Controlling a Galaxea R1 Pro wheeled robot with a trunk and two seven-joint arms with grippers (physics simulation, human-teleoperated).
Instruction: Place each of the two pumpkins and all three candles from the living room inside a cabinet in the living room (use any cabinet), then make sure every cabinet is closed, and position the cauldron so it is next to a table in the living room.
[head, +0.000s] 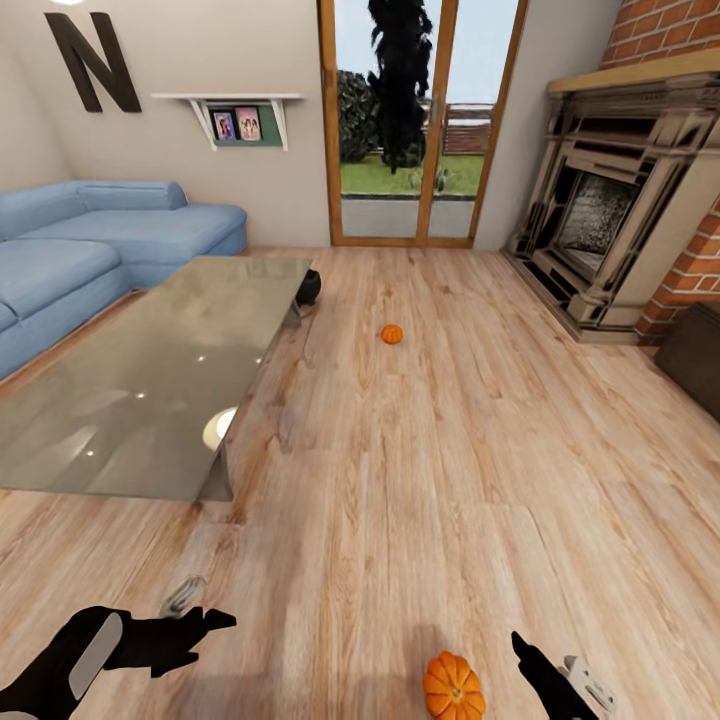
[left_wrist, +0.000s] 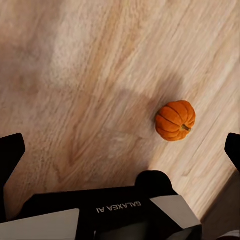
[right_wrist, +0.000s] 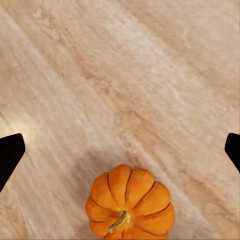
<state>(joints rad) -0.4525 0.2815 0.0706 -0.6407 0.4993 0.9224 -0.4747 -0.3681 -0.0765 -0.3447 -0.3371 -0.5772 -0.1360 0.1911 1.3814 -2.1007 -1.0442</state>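
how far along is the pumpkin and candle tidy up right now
Early on. Nothing looks stowed: the near pumpkin and the far pumpkin both sit on the wooden floor. The right gripper hangs open above the near one, not gripping. The cauldron already sits beside the glass table. Candles and cabinets remain.

Support surface: wood floor.
Two pumpkins are lying on it, near and far; the glass table is standing on it, cauldron beside its far corner.
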